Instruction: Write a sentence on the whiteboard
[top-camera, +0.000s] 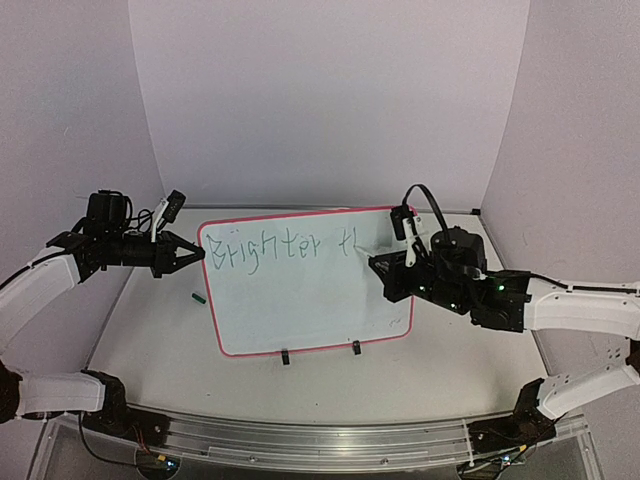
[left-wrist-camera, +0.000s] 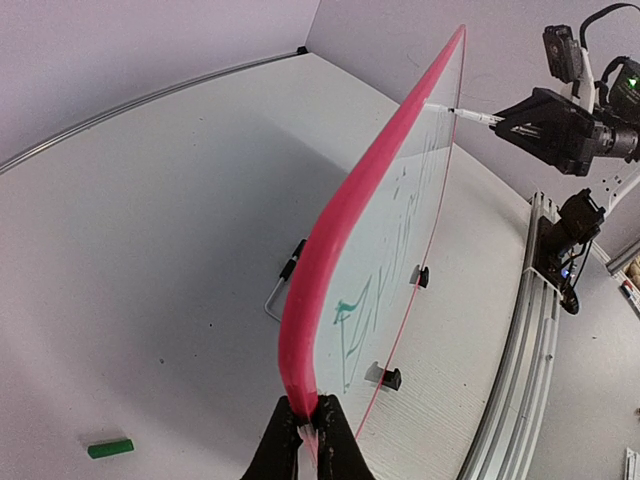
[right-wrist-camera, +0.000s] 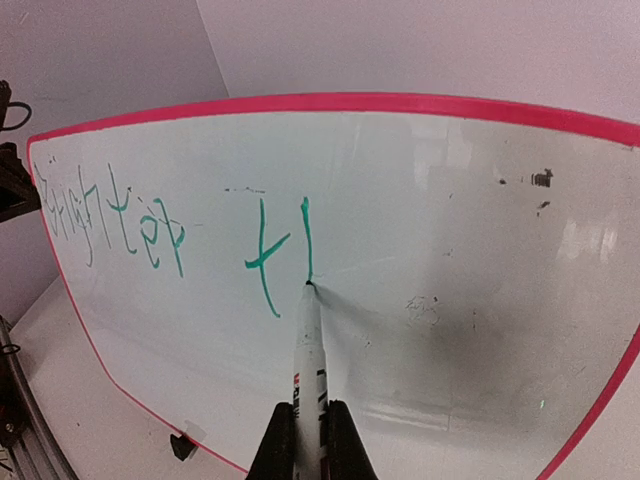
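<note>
Two arms share this job, but only the right one is placed to write. Its right fingers are pinched shut around a white-barrelled marker with a green tip. The marker's long axis runs straight out from them to the large white rectangular whiteboard with a thin red-pink frame, and the tip touches the surface at the foot of an upright stroke. The left fingers are clamped shut on the frame at the opposite short edge, steadying the whiteboard.

The thin green handwritten sentence so far reads "Brighter t" plus that one stroke, along the upper part, so I judge the task under halfway. Unwritten space lies from the tip toward the right arm's side, then across the lower half. The whiteboard's long axis runs from one arm to the other, so the next strokes likely call for small sideways moves with the tip kept on the surface.

The left wrist view shows the whiteboard standing tilted up on two small black clips, not flat on the grey table. The right wrist view shows tip contact. A small green piece, perhaps a cap, lies near the left arm.
</note>
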